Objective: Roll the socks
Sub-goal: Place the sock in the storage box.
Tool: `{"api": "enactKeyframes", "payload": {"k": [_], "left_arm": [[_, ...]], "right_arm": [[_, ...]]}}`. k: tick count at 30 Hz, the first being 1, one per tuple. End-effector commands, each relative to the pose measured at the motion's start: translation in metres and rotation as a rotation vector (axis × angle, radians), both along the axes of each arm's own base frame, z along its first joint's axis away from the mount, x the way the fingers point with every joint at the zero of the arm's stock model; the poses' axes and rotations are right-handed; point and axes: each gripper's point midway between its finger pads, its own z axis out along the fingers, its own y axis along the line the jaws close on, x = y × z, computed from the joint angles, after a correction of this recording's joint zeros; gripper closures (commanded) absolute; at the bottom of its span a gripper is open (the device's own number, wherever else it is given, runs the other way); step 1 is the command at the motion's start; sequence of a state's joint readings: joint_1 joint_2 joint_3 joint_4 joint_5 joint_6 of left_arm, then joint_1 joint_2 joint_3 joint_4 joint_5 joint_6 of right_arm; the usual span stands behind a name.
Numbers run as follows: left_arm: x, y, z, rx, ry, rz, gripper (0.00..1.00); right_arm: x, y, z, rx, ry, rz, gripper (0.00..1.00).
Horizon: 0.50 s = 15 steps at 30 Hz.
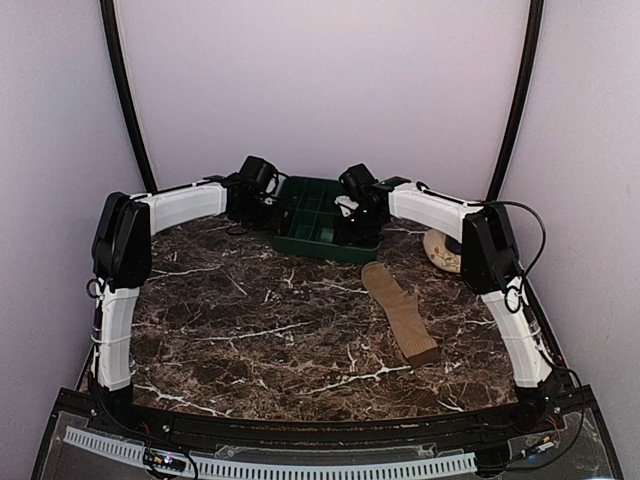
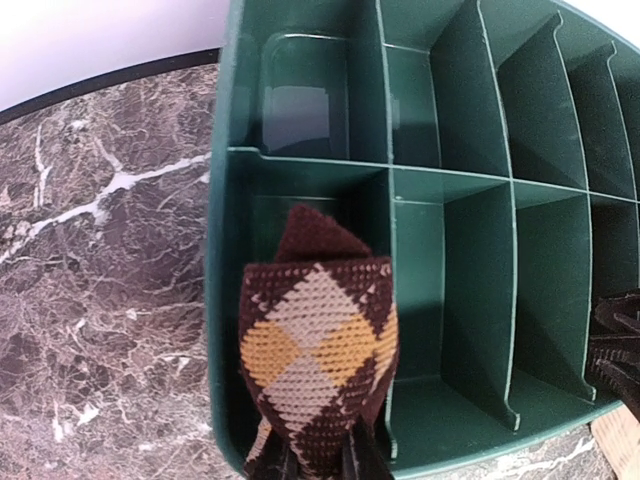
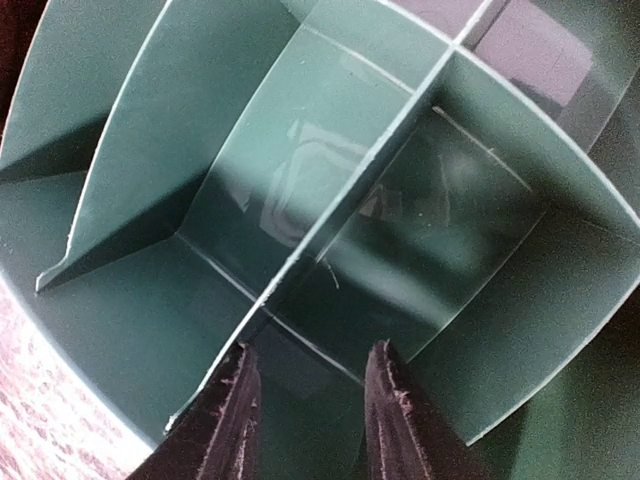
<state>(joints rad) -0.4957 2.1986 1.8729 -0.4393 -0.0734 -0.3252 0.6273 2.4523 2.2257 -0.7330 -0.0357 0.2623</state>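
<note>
Pinches argyle sock [image 2: 318, 350] in left claw [image 2: 318, 465] over end compartment of green tray [image 2: 222, 250], far edge of table [image 1: 250, 330]. Shows right claw [image 3: 310, 410] spread, empty, above tray dividers. Finds tan sock [image 1: 402, 310] flat toward table's right edge.

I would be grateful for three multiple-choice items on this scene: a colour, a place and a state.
1. What colour is the compartment tray? A red; B green; C white.
2. Where does the tan sock lie? A flat on the marble table; B inside the tray; C over the tray's rim.
3. How is the left pincer? A open, empty; B shut on the argyle sock; C out of view.
Answers: B, its walls are green; A, it lies stretched out on the marble; B, the sock sits clamped between its fingers.
</note>
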Motion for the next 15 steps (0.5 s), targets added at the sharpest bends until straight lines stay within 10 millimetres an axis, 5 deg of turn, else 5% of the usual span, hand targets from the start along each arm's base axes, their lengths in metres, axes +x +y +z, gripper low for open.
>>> {"api": "enactKeyframes", "payload": {"k": [1, 15], "left_arm": [[-0.009, -0.014, 0.029, -0.006, -0.043, -0.046, 1.0], [0.003, -0.007, 0.022, 0.115, -0.064, -0.056, 1.0]], "right_arm": [[-0.046, 0.013, -0.026, -0.03, 0.126, 0.092, 0.67], [-0.057, 0.013, -0.034, -0.031, 0.143, 0.108, 0.67]]}}
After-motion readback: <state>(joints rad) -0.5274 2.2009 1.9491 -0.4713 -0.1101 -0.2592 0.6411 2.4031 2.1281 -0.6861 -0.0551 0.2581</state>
